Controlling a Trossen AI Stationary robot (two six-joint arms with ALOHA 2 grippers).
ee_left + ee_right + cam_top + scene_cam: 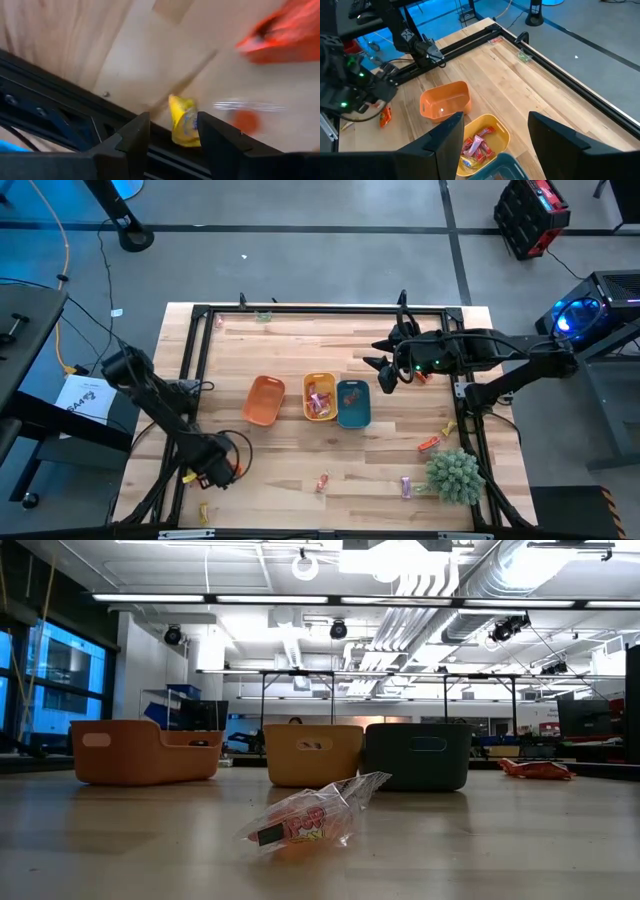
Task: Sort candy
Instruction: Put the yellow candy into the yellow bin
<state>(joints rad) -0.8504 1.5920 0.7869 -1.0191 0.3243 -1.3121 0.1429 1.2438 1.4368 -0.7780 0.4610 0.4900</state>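
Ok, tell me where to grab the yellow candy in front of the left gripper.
Pinch the yellow candy across its narrow middle, coming straight on: it stands upright against the dark frame rail, already lined up between the left gripper's open fingers.

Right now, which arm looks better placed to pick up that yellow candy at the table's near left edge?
The left arm. Its pincer is open and sits right over the yellow candy by the black frame rail. The right pincer hovers open far off, beyond the teal tray.
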